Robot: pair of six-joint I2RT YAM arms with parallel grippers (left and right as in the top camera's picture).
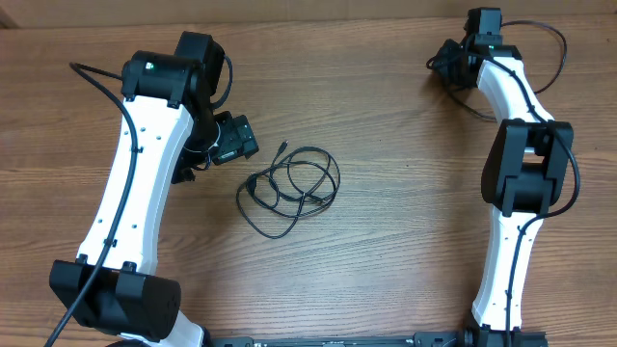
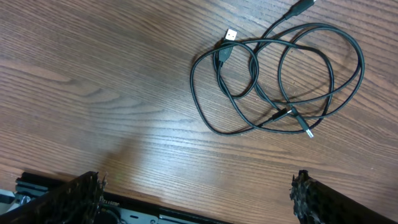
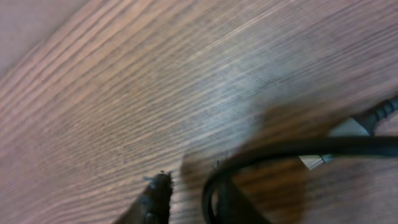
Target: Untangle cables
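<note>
All the cables [image 1: 289,185] but one lie as one loose tangle of thin black loops on the wooden table, between the two arms. In the left wrist view the cables [image 2: 278,113] fill the upper right, with a silvery plug [image 2: 230,34] at the tangle's left. My left gripper [image 1: 236,140] sits just left of the tangle; its jaws [image 2: 199,190] stand wide open over bare wood. My right gripper [image 1: 446,64] is far off at the back right. Its view is blurred: one fingertip [image 3: 157,193] shows beside a black cable, which hides the other finger.
A black cable loops around the right arm's wrist at the back right. The left arm's wire [image 1: 101,82] runs along its white link. A black frame rail [image 1: 328,339] lines the table's front edge.
</note>
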